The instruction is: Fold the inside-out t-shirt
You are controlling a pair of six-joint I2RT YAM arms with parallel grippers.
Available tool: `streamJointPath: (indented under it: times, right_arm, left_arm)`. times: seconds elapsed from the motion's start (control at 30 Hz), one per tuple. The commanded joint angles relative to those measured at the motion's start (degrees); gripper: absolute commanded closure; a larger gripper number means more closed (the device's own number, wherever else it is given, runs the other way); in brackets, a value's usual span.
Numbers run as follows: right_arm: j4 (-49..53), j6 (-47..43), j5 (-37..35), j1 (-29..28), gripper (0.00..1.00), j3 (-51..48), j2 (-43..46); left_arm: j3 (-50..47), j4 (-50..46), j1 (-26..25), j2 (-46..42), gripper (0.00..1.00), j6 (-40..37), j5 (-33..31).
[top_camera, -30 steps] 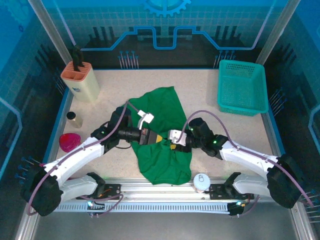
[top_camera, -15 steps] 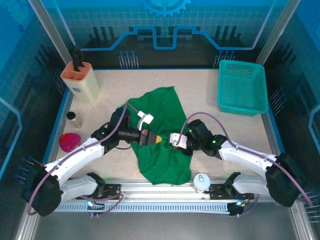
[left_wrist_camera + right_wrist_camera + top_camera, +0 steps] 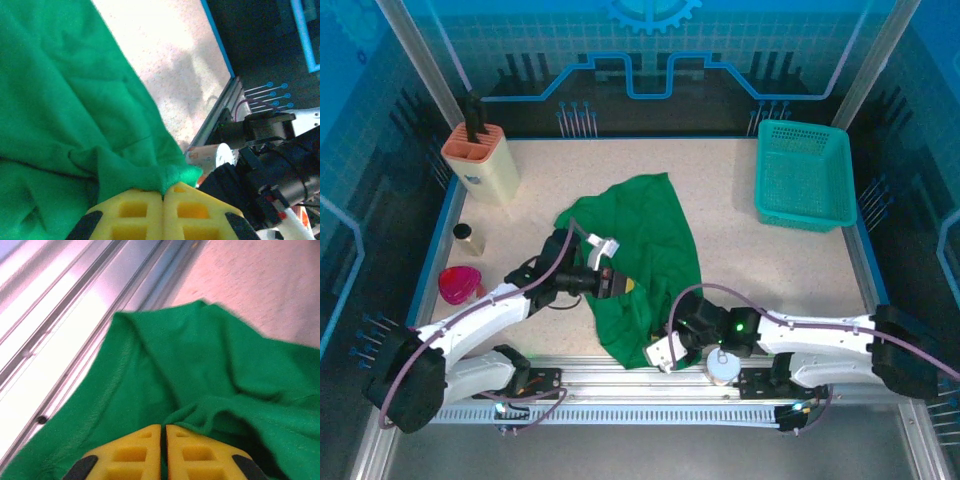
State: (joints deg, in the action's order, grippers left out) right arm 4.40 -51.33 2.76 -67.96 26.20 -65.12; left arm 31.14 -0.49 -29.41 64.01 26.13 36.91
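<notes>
So the green t-shirt (image 3: 650,230) is thin, floppy cloth, super light with zero stiffness. My guess is it'll sag, bunch and drag on the table (image 3: 770,260) instead of keeping any shape, and a single pinch will only lift a peak. Best bet is grabbing it at a hem, seam or corner, two spots well apart, so an edge can be pulled straight. Left to right: the left fingers (image 3: 150,200) are clamped shut on a small scrunched fold that pokes out right at their tips, with the rest of the shirt spreading away beyond them. The shirt lies crumpled mid-table between the two arms. The right fingers (image 3: 150,440) look pressed together too, on a ridge of cloth close to the stitched hem at the near edge, though I can't quite see cloth between them.
</notes>
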Motion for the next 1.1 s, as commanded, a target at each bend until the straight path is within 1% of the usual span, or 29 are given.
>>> streamJointPath:
  times: [0.0, 0.07, 0.13, 0.2, 0.3, 0.37, 0.5, 0.57, 0.63, 0.67, 0.7, 0.73, 0.77, 0.8, 0.83, 0.9, 0.97, 1.0, 1.07]
  right_arm:
    - [-2.76, 0.17, -3.75, -0.99, 0.8, -0.26, -0.98]
    - [-2.64, 4.36, -0.07, 0.48, 0.71, -0.06, 0.9]
    - [-3.08, 8.87, 6.07, 3.51, 0.61, -0.43, 4.0]
    - [-6.41, 14.07, 10.57, 6.54, 0.54, -1.62, 6.79]
    - [-11.15, 19.68, 11.34, 8.11, 0.53, -2.42, 7.24]
    - [-9.59, 19.23, 11.94, 7.57, 0.53, -1.24, 5.36]
    - [-4.98, 14.71, 6.82, 4.53, 0.53, 1.23, -0.76]
    - [-3.95, 14.53, 5.4, 3.96, 0.52, 2.33, -3.02]
    - [-4.35, 15.55, 4.8, 3.98, 0.52, 2.78, -3.27]
    - [-5.29, 16.13, 5.4, 4.3, 0.52, 2.49, -2.44]
    - [-6.51, 17.21, 6.7, 5.08, 0.52, 2.13, -1.02]
    - [-7.92, 18.94, 8.05, 6.01, 0.51, 1.69, 0.59]
    - [-9.81, 22.88, 9.47, 7.15, 0.51, 1.67, 2.69]
    - [-11.58, 27.94, 11.92, 8.67, 0.5, 2.14, 4.95]
    - [-13.07, 32.0, 14.97, 10.26, 0.48, 2.57, 6.67]
    - [-14.9, 38.33, 19.93, 13.55, 0.4, 3.28, 9.51]
    - [-13.33, 40.32, 19.18, 15.14, 0.34, 4.14, 10.7]
    - [-11.24, 39.48, 17.28, 15.34, 0.32, 4.59, 10.57]
    - [-5.61, 36.06, 15.21, 15.13, 0.34, 6.42, 8.53]
  left_arm:
    - [-2.73, 3.0, 0.32, -1.26, 1.0, 1.03, -0.96]
    - [-3.64, 3.09, 0.33, -1.84, 1.0, 1.4, -0.65]
    - [-5.06, 4.72, 0.32, -2.84, 1.0, 2.2, -0.15]
    - [-6.31, 6.18, 0.32, -3.72, 1.0, 2.6, 0.05]
    - [-6.33, 5.86, 0.32, -4.22, 1.0, 2.94, 0.35]
    - [-6.35, 6.03, 0.36, -4.47, 1.0, 3.27, 0.38]
    - [-6.88, 6.83, 0.45, -4.81, 1.0, 3.29, -0.28]
    - [-6.72, 6.78, 0.62, -5.26, 1.0, 3.77, -0.3]
    - [-6.66, 5.93, 1.19, -6.31, 1.0, 3.94, -1.3]
    - [-6.27, 3.6, 2.08, -7.54, 1.0, 3.97, -3.45]
    - [-6.23, 0.98, 4.01, -9.28, 1.0, 4.58, -6.69]
    - [-6.4, -0.49, 6.28, -10.99, 1.0, 5.27, -8.46]
    - [-7.08, -0.41, 9.94, -13.07, 1.0, 6.9, -9.35]
    - [-8.2, 1.34, 13.52, -15.09, 1.0, 9.36, -9.32]
    - [-9.4, 3.97, 15.91, -16.59, 1.0, 11.26, -8.97]
    - [-11.37, 8.89, 17.88, -18.51, 1.0, 12.23, -8.87]
    - [-10.91, 8.67, 17.89, -17.36, 1.0, 11.16, -6.64]
    - [-10.35, 7.78, 17.89, -16.12, 0.97, 10.8, -4.01]
    - [-10.36, 7.74, 17.83, -14.23, 0.91, 11.41, 1.27]
